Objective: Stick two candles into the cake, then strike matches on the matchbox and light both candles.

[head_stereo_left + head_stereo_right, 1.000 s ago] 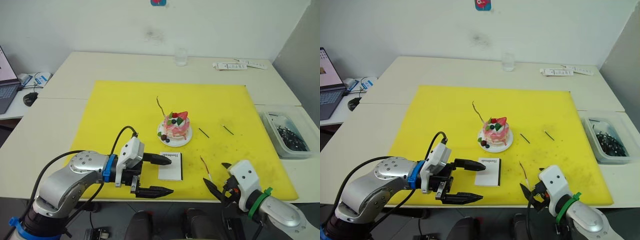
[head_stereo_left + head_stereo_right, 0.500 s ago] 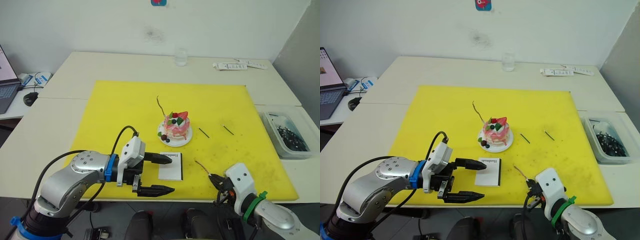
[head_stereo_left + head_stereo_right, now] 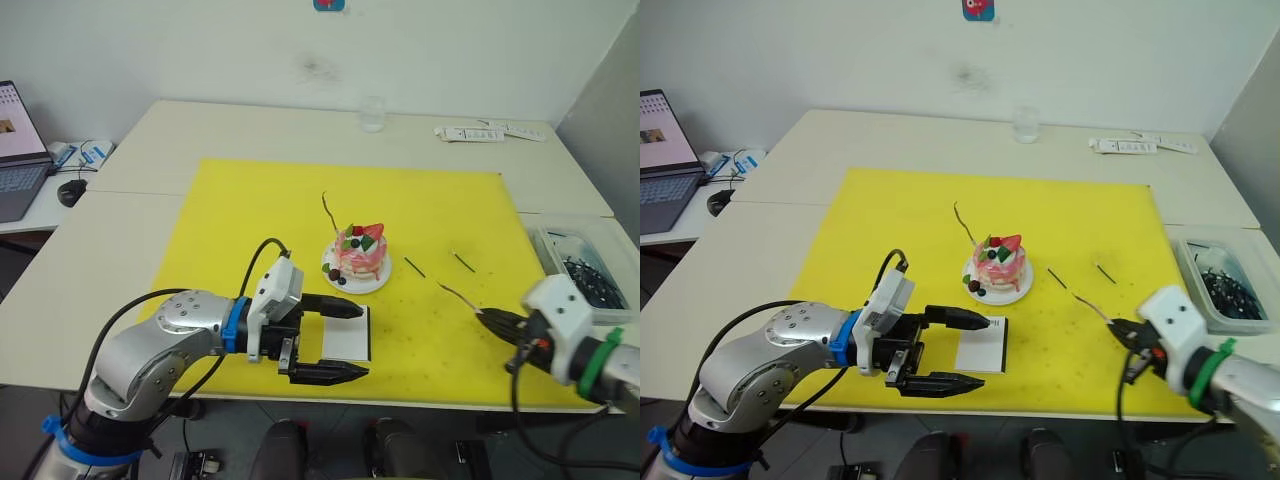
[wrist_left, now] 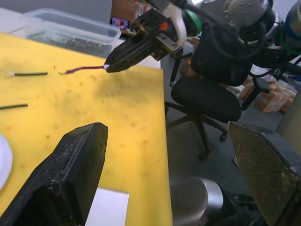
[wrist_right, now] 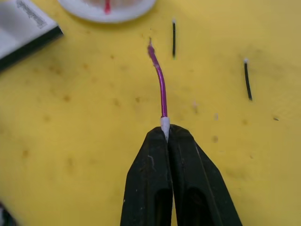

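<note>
The pale cream desk [image 3: 150,150] carries a large flat yellow rectangular mat [image 3: 250,210], matte and lightly speckled with dark flecks toward its near right corner. Near the mat's centre sits the small round pink-and-white cake [image 3: 360,257] on its white plate [image 3: 335,280], soft-looking, likely to dent under any side load; one thin wavy reddish candle [image 3: 330,212] already stands in it, leaning toward the far left. Just nearer the front edge lies the flat white rectangular matchbox [image 3: 347,338], card-like, rigid and light; it is best held by its long edges. The left gripper [image 3: 345,340] moves above the mat with its black fingers spread wide, one to each side of the matchbox, grasping nothing. The right gripper [image 5: 165,134], near the mat's right front edge, is clenched on the pale whitish end of the second thin wavy candle [image 5: 159,82], whose reddish shaft points out over the mat toward the cake. This candle looks very light, waxy and slender, so probably brittle and prone to bend or slip; the hold at the very tip gives little control, and insertion will likely need a gentle, straight push. Two short straight dark matches [image 3: 414,267] [image 3: 462,262] lie apart on the mat, right of the cake: stiff, thin, hard to pinch off a flat surface.
</note>
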